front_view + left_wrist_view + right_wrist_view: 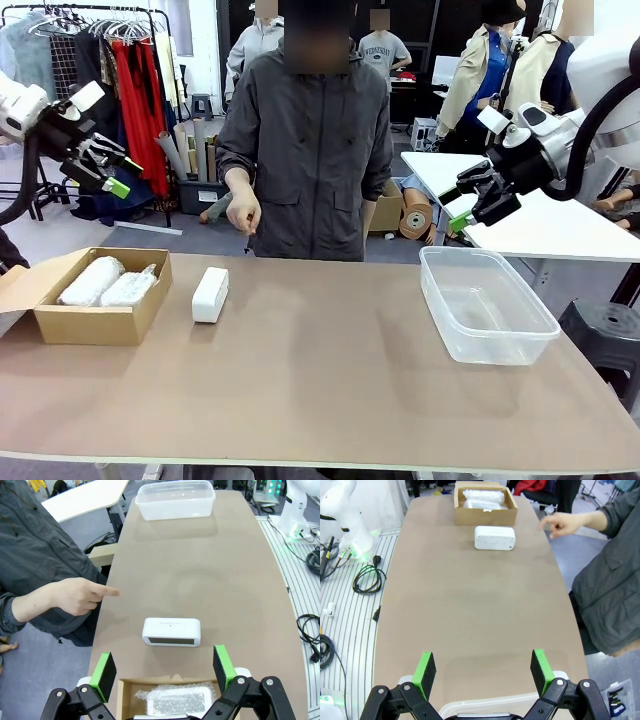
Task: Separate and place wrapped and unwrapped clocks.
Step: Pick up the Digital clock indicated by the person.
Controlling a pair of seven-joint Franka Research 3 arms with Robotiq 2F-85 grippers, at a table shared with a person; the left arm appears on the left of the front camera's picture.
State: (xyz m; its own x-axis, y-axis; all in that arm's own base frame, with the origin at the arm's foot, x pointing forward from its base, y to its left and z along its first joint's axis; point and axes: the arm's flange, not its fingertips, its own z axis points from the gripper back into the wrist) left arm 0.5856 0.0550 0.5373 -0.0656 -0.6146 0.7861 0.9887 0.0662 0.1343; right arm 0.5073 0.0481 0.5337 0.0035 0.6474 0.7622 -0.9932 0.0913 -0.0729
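My left end effector [125, 173] hangs above the left end of the surface [320, 390], jaws wide and holding nothing; its own camera [163, 667] looks down between the green pads. My right end effector [455, 207] is just as wide and empty, up over the far right edge [482, 665].

I count three clocks. One bare clock [210, 294] lies flat on the surface just right of the box [90, 325], apart from it and below my left pads [171, 632]. Two wrapped clocks [91, 281] lie side by side inside the box – crinkly film over both [482, 499].

One box, open-topped, at the left end. One clear tub [500, 340] at the right end, well apart from the clocks, nothing in it.

A person stands at the far side; one hand [75, 596] points a finger over the surface edge near the bare clock, not touching it.

The surface is plain brown. Behind – a clothes rack [110, 60] on the left, a white table [540, 225] and a black stool [605, 335] on the right.
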